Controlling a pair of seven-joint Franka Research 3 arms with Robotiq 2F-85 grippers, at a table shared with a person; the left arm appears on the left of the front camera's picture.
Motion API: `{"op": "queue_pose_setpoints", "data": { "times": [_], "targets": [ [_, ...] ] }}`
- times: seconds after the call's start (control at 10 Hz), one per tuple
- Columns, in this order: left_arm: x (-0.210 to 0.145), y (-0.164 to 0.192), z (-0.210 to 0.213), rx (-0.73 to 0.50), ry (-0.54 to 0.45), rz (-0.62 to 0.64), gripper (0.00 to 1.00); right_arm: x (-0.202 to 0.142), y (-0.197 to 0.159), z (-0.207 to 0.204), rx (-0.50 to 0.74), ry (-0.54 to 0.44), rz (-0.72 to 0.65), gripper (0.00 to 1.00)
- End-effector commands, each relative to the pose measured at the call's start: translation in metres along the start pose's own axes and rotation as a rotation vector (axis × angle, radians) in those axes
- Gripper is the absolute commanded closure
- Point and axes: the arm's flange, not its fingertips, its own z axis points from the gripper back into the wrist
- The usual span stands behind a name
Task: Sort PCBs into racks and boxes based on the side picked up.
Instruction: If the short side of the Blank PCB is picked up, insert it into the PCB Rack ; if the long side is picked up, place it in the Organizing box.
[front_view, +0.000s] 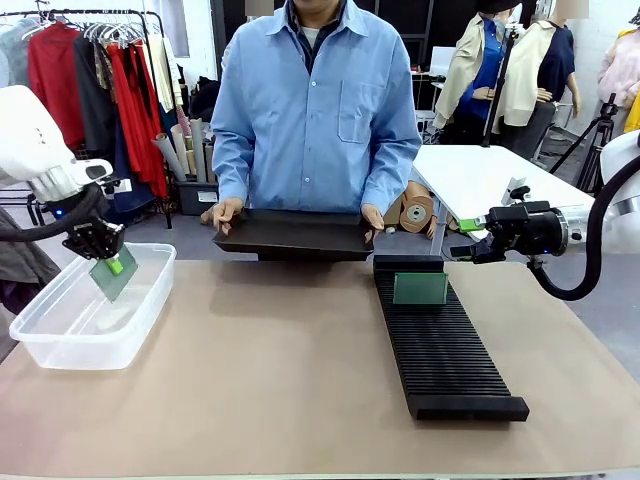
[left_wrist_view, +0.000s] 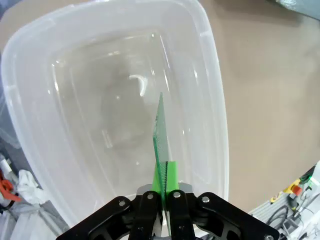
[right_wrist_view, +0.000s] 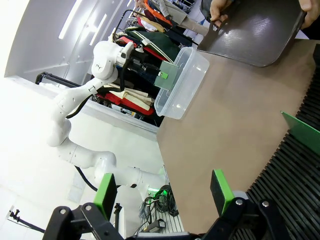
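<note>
L hand holds PCB edge-down over box, tilted

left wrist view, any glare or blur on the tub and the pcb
Left wrist view: white glints on the clear tub's floor and walls; the PCB, seen edge-on, stays sharp; the tub's rim bows from the wide lens. Right wrist view: the background is washed out white, and the fingers are slightly soft.
</note>
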Motion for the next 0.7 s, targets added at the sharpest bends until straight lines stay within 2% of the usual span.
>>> {"op": "queue_pose_setpoints", "data": {
  "times": [0.0, 0.2, 0.6],
  "targets": [
    [-0.001, 0.004, -0.013, -0.038, 0.02, 0.032, 1.0, 0.004, 0.0, -0.001, 0.002, -0.011, 0.024, 0.0],
    [0.002, 0.007, -0.037, -0.044, 0.038, 0.025, 1.0, 0.004, 0.0, -0.001, 0.002, -0.011, 0.024, 0.0],
    [0.006, 0.013, -0.062, -0.093, -0.011, 0.013, 1.0, 0.004, 0.0, -0.001, 0.002, -0.011, 0.024, 0.0]
  ]
}}
